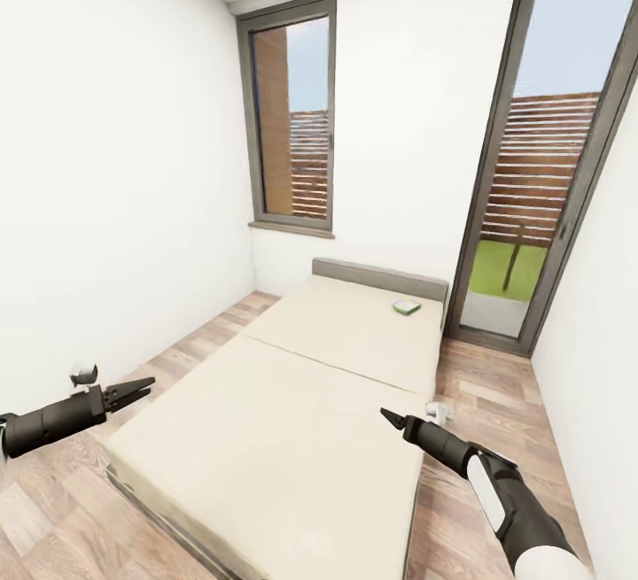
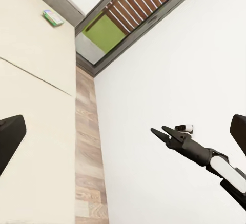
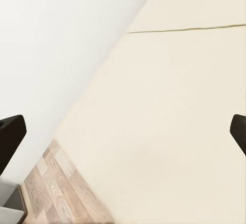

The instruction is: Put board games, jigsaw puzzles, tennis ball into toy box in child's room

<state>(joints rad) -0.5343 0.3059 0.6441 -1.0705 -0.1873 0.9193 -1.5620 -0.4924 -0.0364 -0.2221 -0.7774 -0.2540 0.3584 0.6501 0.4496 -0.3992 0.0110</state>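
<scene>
Board game (image 1: 407, 305), the white-and-green one, lies flat on the far mattress pad of the bed (image 1: 292, 403), near the grey headboard (image 1: 379, 277), well ahead of both our pincers and nearer the right one's side. We judge it a light, stiff card box, a little slippery; pinching across its short edges should serve. Our left pincer (image 1: 142, 389) hangs beside the bed, fingers slightly parted, holding nothing. Our right pincer (image 1: 390, 419) hovers over the mattress edge, fingers parted and empty.
</scene>
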